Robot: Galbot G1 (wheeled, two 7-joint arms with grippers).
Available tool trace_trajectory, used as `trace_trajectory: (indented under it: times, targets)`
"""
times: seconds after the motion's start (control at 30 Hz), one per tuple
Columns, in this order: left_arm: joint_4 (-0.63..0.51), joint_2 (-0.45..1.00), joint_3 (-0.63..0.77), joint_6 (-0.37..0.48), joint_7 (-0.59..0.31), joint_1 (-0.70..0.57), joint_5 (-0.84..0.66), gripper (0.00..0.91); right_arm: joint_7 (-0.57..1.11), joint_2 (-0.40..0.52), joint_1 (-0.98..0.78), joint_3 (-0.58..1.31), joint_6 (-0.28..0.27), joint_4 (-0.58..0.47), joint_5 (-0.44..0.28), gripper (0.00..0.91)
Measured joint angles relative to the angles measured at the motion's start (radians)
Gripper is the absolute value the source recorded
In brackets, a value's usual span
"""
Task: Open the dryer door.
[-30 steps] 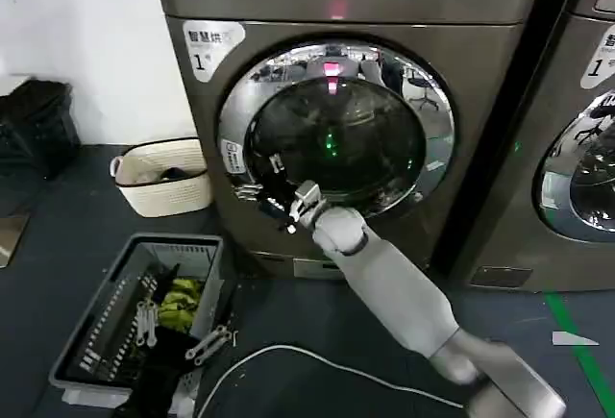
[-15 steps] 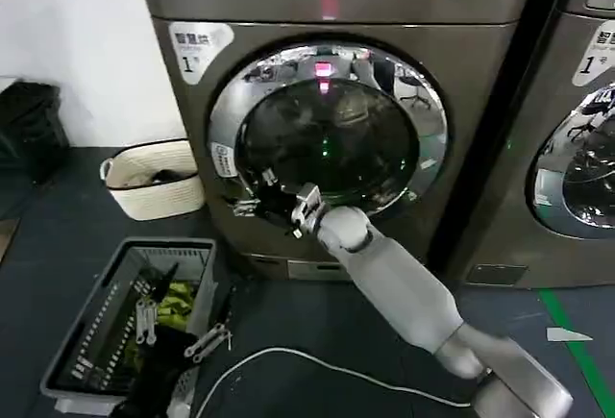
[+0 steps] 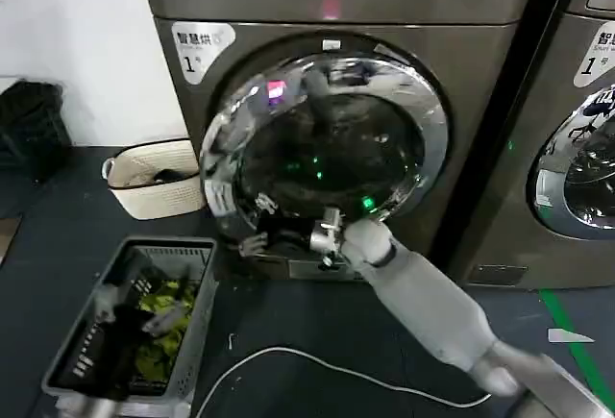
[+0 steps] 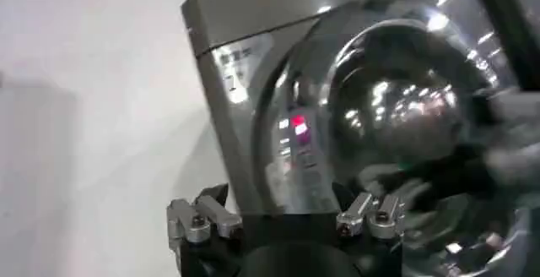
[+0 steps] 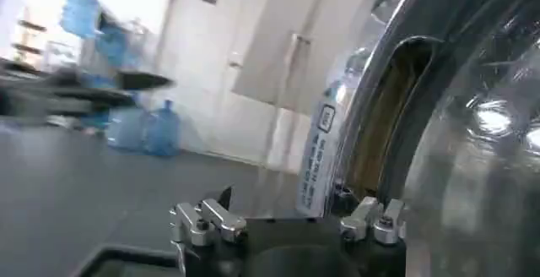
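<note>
Right gripper (image 3: 288,238), at the end of the white-sleeved arm, reaches under the lower left edge of the large round chrome-ringed dryer door (image 3: 327,139), which stands slightly ajar on the front of the grey-brown machine; whether its fingers grip the rim, cannot tell. Risk, as judged: hold on the slick chrome rim looks shallow, so a pull off the hinge arc could slip the fingers and let the door fall shut. Grey plastic laundry crate (image 3: 197,288) on the dark floor sits near the door's swing path and may block it.
</note>
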Motion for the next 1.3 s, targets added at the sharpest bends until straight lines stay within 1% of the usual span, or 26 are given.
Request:
trace_trajectory:
  times: [0.17,0.27,0.4,0.57,0.7,0.77,0.9,0.97,1.0,1.07,1.1,1.13,1.17,1.27,1.3]
  targets:
    - [0.06,0.075,-0.061,0.035,0.009,-0.085,-0.065,0.907,-0.152,-0.095,-0.056,0.042,0.054,0.096,0.059,0.907]
    - [0.095,0.121,-0.065,0.042,0.014,-0.129,-0.091,0.907,-0.231,-0.154,-0.101,0.084,0.056,0.154,0.079,0.907]
    - [0.147,0.182,-0.04,0.05,0.025,-0.183,-0.107,0.907,-0.252,-0.232,-0.188,0.18,0.051,0.234,0.088,0.907]
    - [0.208,0.257,0.048,0.061,0.037,-0.266,-0.105,0.907,-0.25,-0.303,-0.364,0.391,0.052,0.323,0.106,0.907]
    - [0.268,0.305,0.151,0.065,0.046,-0.365,-0.105,0.907,-0.224,-0.324,-0.553,0.623,0.083,0.383,0.142,0.907]
    - [0.299,0.313,0.211,0.066,0.06,-0.426,-0.107,0.907,-0.22,-0.317,-0.66,0.75,0.101,0.413,0.161,0.907]
    - [0.358,0.319,0.332,0.054,0.069,-0.536,-0.108,0.907,-0.209,-0.273,-0.901,1.042,0.157,0.477,0.199,0.907]
    - [0.378,0.324,0.396,0.042,0.07,-0.583,-0.116,0.907,-0.189,-0.227,-1.039,1.196,0.22,0.503,0.215,0.907]
    - [0.384,0.328,0.427,0.04,0.07,-0.604,-0.122,0.907,-0.175,-0.203,-1.097,1.261,0.243,0.507,0.214,0.907]
    - [0.386,0.337,0.491,0.026,0.071,-0.64,-0.117,0.907,-0.107,-0.146,-1.2,1.385,0.305,0.513,0.178,0.907]
    - [0.388,0.339,0.522,0.019,0.072,-0.654,-0.108,0.907,-0.045,-0.112,-1.248,1.454,0.326,0.513,0.145,0.907]
    - [0.389,0.34,0.556,0.015,0.073,-0.668,-0.099,0.907,0.014,-0.082,-1.278,1.513,0.329,0.512,0.117,0.907]
    - [0.393,0.339,0.594,0.014,0.074,-0.683,-0.089,0.907,0.083,-0.052,-1.296,1.57,0.323,0.51,0.086,0.907]
    - [0.402,0.321,0.695,0.018,0.075,-0.724,-0.07,0.907,0.305,0.029,-1.33,1.747,0.266,0.48,-0.037,0.907]
    - [0.407,0.314,0.728,0.019,0.075,-0.737,-0.064,0.907,0.369,0.046,-1.337,1.8,0.248,0.463,-0.065,0.907]
